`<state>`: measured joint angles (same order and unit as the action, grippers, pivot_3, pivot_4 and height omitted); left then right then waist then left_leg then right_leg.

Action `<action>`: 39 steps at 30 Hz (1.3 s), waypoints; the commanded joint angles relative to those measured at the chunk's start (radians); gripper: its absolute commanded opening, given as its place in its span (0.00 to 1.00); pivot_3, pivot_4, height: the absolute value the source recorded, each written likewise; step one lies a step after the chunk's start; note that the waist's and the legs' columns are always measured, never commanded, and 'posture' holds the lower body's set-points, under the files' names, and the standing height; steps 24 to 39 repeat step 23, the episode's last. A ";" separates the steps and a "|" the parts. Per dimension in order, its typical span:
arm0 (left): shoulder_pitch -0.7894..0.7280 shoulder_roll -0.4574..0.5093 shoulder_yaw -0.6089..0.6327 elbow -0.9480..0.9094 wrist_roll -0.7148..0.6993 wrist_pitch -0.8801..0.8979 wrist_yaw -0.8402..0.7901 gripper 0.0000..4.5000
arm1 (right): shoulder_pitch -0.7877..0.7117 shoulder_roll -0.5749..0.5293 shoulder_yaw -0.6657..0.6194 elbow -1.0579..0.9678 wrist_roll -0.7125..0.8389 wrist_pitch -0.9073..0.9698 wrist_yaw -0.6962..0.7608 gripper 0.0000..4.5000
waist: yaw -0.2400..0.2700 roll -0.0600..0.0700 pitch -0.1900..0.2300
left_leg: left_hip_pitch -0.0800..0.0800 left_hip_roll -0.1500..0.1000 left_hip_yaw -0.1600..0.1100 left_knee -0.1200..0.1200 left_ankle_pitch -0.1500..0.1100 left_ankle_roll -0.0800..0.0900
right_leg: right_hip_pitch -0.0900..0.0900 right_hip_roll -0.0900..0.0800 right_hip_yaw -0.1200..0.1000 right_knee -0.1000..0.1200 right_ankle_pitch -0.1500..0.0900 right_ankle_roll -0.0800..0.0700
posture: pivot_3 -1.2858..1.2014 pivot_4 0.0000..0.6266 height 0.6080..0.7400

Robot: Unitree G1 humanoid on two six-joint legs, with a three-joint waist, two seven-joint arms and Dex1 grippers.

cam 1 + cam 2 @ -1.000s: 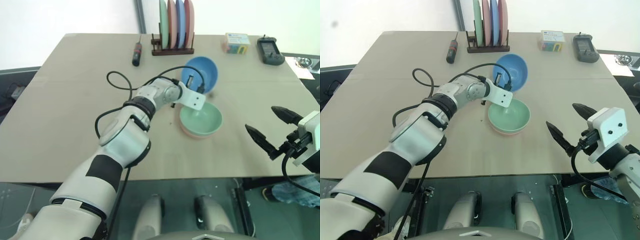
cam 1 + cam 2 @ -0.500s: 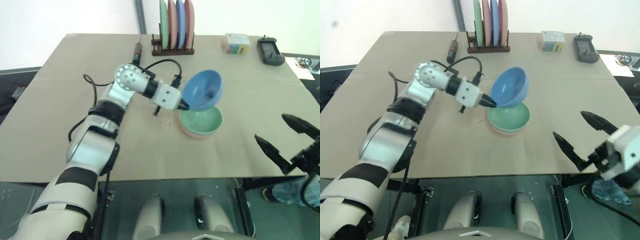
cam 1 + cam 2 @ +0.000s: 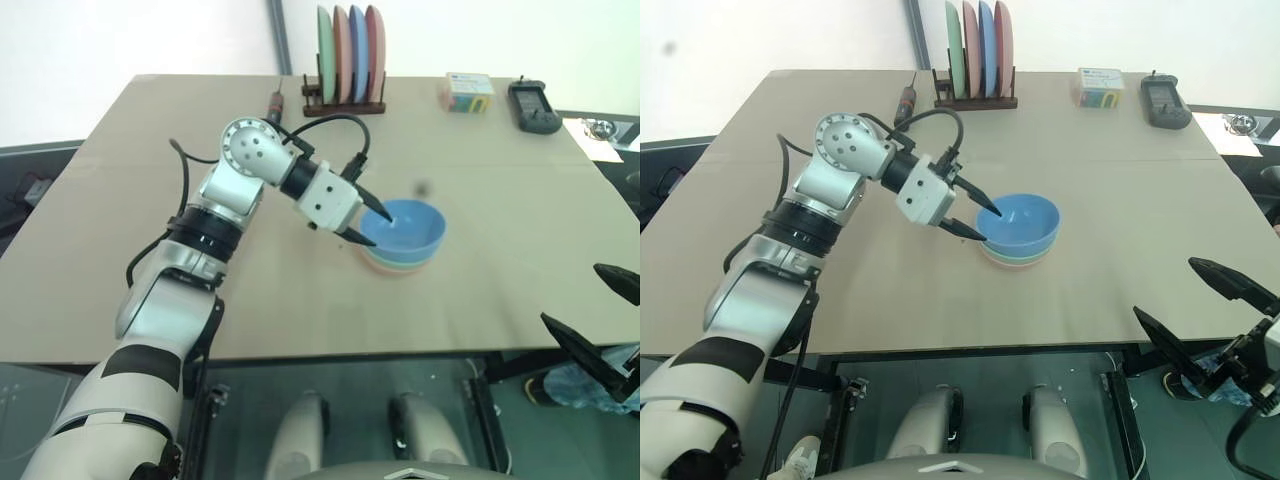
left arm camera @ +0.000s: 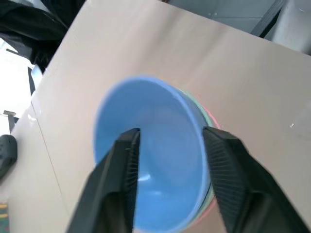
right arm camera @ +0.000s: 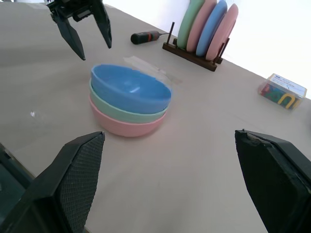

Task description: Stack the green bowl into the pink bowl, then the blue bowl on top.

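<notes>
The blue bowl (image 3: 408, 225) sits upright in the green bowl (image 5: 124, 112), which is nested in the pink bowl (image 5: 127, 127); the stack stands mid-table. My left gripper (image 3: 369, 226) is open just left of the stack and holds nothing. In the right wrist view its fingers (image 5: 73, 36) hang apart from the bowls, clear of the rim. In the left wrist view the blue bowl (image 4: 146, 145) lies just beyond the spread fingers. My right gripper (image 3: 1165, 288) is open and empty, off the table's front right edge.
A wooden rack of upright coloured plates (image 3: 347, 55) stands at the table's back edge. A screwdriver (image 3: 274, 105) lies left of the rack. A small colourful box (image 3: 469, 92) and a black device (image 3: 532, 105) sit at the back right.
The blue bowl, held tilted over the green bowl before, now rests in the stack. My left gripper has opened and let it go. My right gripper drew back toward the front right.
</notes>
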<state>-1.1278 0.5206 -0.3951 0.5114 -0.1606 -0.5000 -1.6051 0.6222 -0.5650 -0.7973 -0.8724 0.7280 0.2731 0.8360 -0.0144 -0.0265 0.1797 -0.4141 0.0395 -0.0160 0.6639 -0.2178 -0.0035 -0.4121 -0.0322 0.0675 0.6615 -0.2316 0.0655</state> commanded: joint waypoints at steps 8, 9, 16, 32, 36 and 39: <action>0.293 0.129 0.313 -0.432 -0.213 0.712 0.355 0.63 | -0.238 -0.174 0.192 0.134 0.009 0.169 -0.107 1.00 | -0.018 0.002 -0.001 | 0.001 0.001 0.000 0.000 0.000 0.000 | 0.000 0.000 0.000 0.001 0.000 0.000 | 0.52 0.24 1.00; 0.390 0.171 0.350 -0.515 -0.255 0.776 0.360 0.76 | -0.292 -0.203 0.225 0.186 -0.003 0.183 -0.101 1.00 | -0.020 0.002 -0.001 | 0.001 0.001 -0.001 0.000 0.000 0.000 | 0.000 0.000 0.000 0.001 0.000 0.000 | 0.52 0.24 1.00; 0.829 0.335 0.614 -0.869 -0.442 1.069 0.475 0.98 | -0.475 -0.319 0.278 0.456 -0.053 0.157 0.052 1.00 | -0.008 0.002 0.000 | 0.000 0.001 0.000 -0.003 0.000 0.000 | -0.002 0.000 -0.001 0.000 0.001 -0.002 | 0.52 0.24 1.00; 1.107 0.402 0.796 -1.005 -0.492 1.150 0.511 0.98 | -0.461 -0.417 0.270 0.535 -0.072 0.156 0.223 1.00 | 0.004 0.002 0.000 | 0.000 0.000 0.001 -0.003 0.000 0.000 | -0.001 -0.002 0.000 -0.002 0.000 0.000 | 0.52 0.24 1.00; 1.107 0.402 0.796 -1.005 -0.492 1.150 0.511 0.98 | -0.461 -0.417 0.270 0.535 -0.072 0.156 0.223 1.00 | 0.004 0.002 0.000 | 0.000 0.000 0.001 -0.003 0.000 0.000 | -0.001 -0.002 0.000 -0.002 0.000 0.000 | 0.52 0.24 1.00; 1.107 0.402 0.796 -1.005 -0.492 1.150 0.511 0.98 | -0.461 -0.417 0.270 0.535 -0.072 0.156 0.223 1.00 | 0.004 0.002 0.000 | 0.000 0.000 0.001 -0.003 0.000 0.000 | -0.001 -0.002 0.000 -0.002 0.000 0.000 | 0.52 0.24 1.00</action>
